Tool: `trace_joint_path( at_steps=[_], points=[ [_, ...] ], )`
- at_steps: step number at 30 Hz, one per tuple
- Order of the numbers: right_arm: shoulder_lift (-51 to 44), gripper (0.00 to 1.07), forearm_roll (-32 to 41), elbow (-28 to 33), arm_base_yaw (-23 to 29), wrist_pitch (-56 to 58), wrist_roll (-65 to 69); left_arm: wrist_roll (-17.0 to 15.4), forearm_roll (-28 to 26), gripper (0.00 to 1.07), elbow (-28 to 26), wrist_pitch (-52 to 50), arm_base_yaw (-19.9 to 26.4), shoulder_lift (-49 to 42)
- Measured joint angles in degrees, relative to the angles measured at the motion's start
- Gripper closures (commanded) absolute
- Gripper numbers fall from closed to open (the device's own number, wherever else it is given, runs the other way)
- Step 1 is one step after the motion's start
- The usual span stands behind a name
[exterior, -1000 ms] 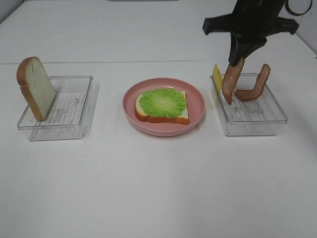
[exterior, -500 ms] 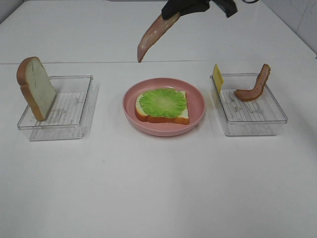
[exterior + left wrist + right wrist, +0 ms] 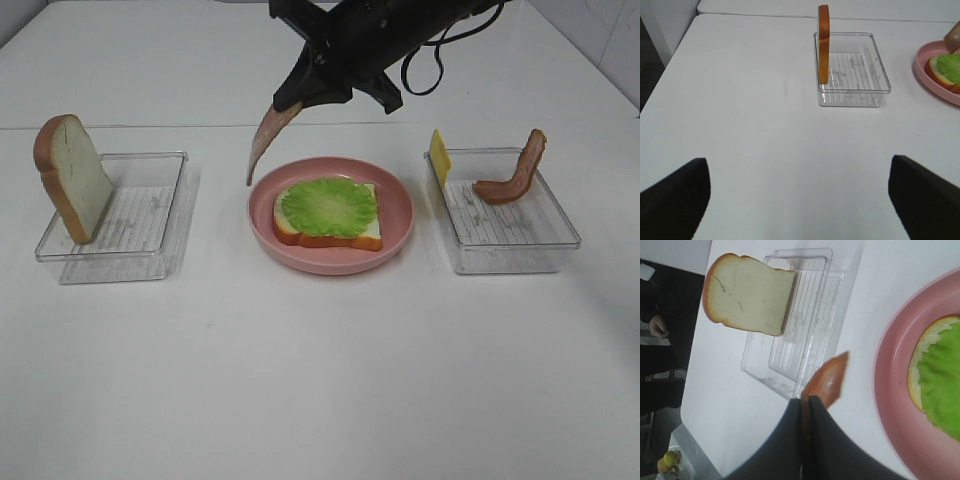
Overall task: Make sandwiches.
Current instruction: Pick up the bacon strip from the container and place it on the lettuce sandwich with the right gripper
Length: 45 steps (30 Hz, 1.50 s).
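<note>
From the high camera I see the right tool [image 3: 292,100] pressed together on the top end of a brown bacon strip [image 3: 262,148], which hangs curved just beside the left rim of the pink plate [image 3: 400,222]. On the plate lies a bread slice [image 3: 325,240] topped by a green lettuce leaf [image 3: 328,205]. A second bacon strip [image 3: 515,178] and a yellow cheese square [image 3: 438,157] lean in the right tray [image 3: 520,255]. An upright bread slice [image 3: 72,178] stands in the left tray [image 3: 150,255].

The left wrist camera shows the left tool [image 3: 799,167] spread wide over bare tabletop [image 3: 765,125], with the plate cut off at the frame edge.

On the right wrist camera the strip's gripped end is hidden between the dark fingers [image 3: 780,450]. Two seconds ago that strip hung over the right tray.
</note>
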Motion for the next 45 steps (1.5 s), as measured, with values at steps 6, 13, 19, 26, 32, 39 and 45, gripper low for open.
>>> trace_joint_path(
  at_steps=[6, 13, 19, 26, 32, 39, 45],
  points=[
    [4.1, 1.07, 0.0, 0.0, 0.3, -5.2, -0.1, 0.0, 0.0, 0.18, 0.0, 0.0, 0.0, 0.0],
    [6.6, 1.07, -2.1, 0.0, 0.3, -6.7, -0.1, 0.0, 0.0, 0.18, 0.0, 0.0, 0.0, 0.0],
    [6.4, 1.07, -0.7, 0.0, 0.3, -5.7, -0.1, 0.0, 0.0, 0.18, 0.0, 0.0, 0.0, 0.0],
    [5.8, 1.07, 3.0, 0.0, 0.3, -5.0, -1.4, 0.0, 0.0, 0.18, 0.0, 0.0, 0.0, 0.0],
    [7.4, 1.07, 2.7, 0.0, 0.3, -5.1, -1.5, 0.0, 0.0, 0.18, 0.0, 0.0, 0.0, 0.0],
    [8.5, 1.07, -4.2, 0.0, 0.3, -6.1, -1.4, 0.0, 0.0, 0.18, 0.0, 0.0, 0.0, 0.0],
    [7.7, 1.07, -14.2, 0.0, -0.2, -7.1, 3.2, 0.0, 0.0, 0.18, 0.0, 0.0, 0.0, 0.0]
  ],
)
